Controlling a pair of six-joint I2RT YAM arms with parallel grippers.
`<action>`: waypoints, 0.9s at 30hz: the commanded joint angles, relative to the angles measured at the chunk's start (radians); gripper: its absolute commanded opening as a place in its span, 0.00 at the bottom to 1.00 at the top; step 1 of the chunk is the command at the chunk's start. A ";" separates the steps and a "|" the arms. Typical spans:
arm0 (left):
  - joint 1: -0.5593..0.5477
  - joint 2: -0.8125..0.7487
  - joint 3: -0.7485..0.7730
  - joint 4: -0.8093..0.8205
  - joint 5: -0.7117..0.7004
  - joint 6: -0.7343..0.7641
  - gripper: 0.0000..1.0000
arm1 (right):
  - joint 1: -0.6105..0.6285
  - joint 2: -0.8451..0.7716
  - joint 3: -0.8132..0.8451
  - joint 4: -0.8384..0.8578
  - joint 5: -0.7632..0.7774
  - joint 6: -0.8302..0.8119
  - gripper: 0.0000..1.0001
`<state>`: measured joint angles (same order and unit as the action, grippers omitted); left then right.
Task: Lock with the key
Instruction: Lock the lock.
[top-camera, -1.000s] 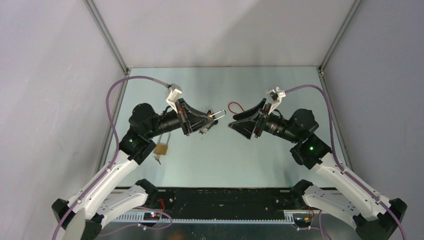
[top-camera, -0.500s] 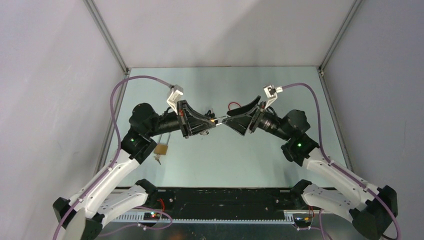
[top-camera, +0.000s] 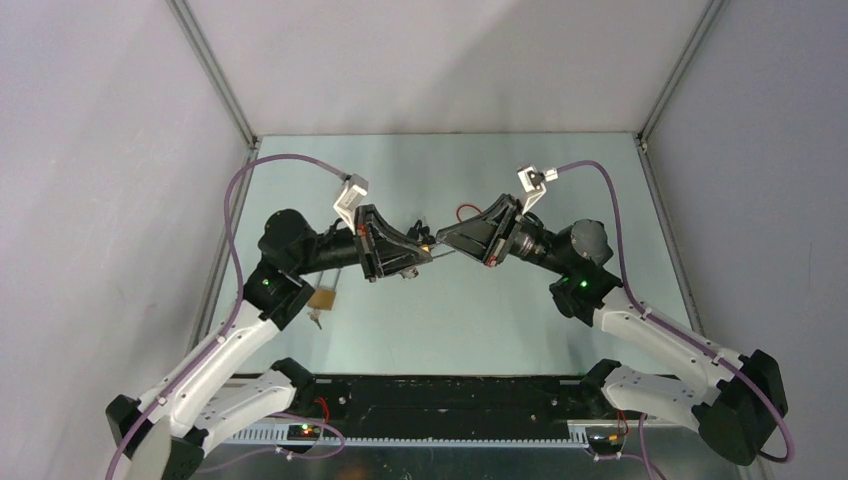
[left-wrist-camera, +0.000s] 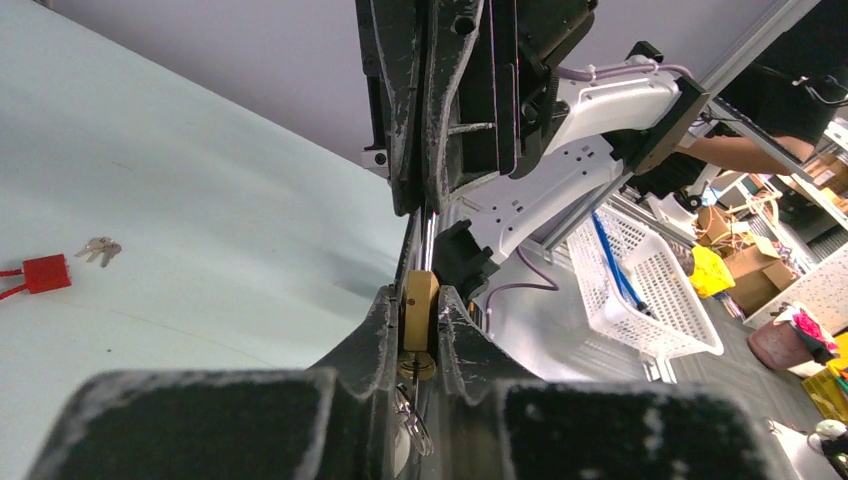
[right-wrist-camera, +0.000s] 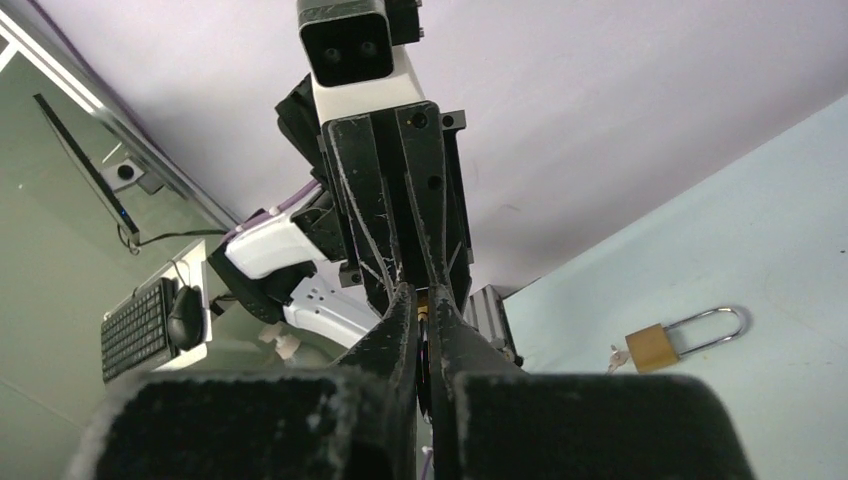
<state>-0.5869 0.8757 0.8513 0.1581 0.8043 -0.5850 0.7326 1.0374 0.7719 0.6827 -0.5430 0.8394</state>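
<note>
My left tool (left-wrist-camera: 416, 295) is clenched on the brass body of the padlock (left-wrist-camera: 419, 325), held in the air above the table (left-wrist-camera: 150, 200). My right tool (left-wrist-camera: 425, 205) is pinched shut on its thin shackle (left-wrist-camera: 427, 235). The lock looks small, hard and smooth and could twist, so its flat sides grip best. The key (left-wrist-camera: 413, 378) hangs underneath. A second padlock (right-wrist-camera: 655, 345) and a red tag (left-wrist-camera: 45, 272) lie well apart, so I judge they obstruct nothing.

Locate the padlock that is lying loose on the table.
In the top view, the loose padlock lies on the left of the table, just beside the left arm.
</note>
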 joint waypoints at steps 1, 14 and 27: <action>-0.002 -0.023 0.001 0.058 -0.012 0.004 0.11 | 0.000 -0.020 0.076 -0.064 -0.030 -0.033 0.02; -0.001 -0.045 -0.002 0.079 -0.045 -0.029 0.00 | 0.060 -0.081 0.079 -0.223 0.020 -0.161 0.47; 0.000 -0.029 -0.053 0.090 0.020 0.112 0.92 | 0.013 -0.150 0.147 -0.504 0.106 -0.355 0.00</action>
<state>-0.5869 0.8356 0.7982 0.2077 0.7982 -0.5655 0.7837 0.9382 0.8436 0.3061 -0.4664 0.6209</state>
